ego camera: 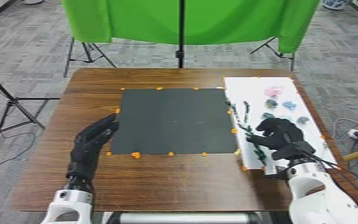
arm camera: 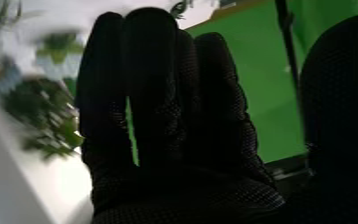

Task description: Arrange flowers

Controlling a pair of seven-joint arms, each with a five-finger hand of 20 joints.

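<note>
I have the right hand (ego camera: 284,134) over the white sheet (ego camera: 246,87), its fingers reaching inward across the sheet toward the slender green stems (ego camera: 246,109). The stems run beside those fingertips, between the hand and the dark mat (ego camera: 175,120); from the head view I can't tell whether fingers and stems touch. Beyond the hand on the same sheet I see 1 pink flower (ego camera: 273,91), farthest from me, and a few blue flowers (ego camera: 289,105) nearer the knuckles, with small dark green clumps (ego camera: 271,103) around them.

My right wrist view gives me the shape of the grip: the right hand (arm camera: 175,185) is partly open, fingers straight up and the thumb well apart from them, holding nothing. Green cloth (arm camera: 269,115) fills the gap between fingers and thumb. Next to the fingers, on the side away from the thumb, a leafy clump (arm camera: 47,115) lies blurred against white.

On my other side, the left hand (ego camera: 95,137) is open and unladen, its straight fingers together and pointing forward beside the mat, over the brown table (ego camera: 184,185).
</note>
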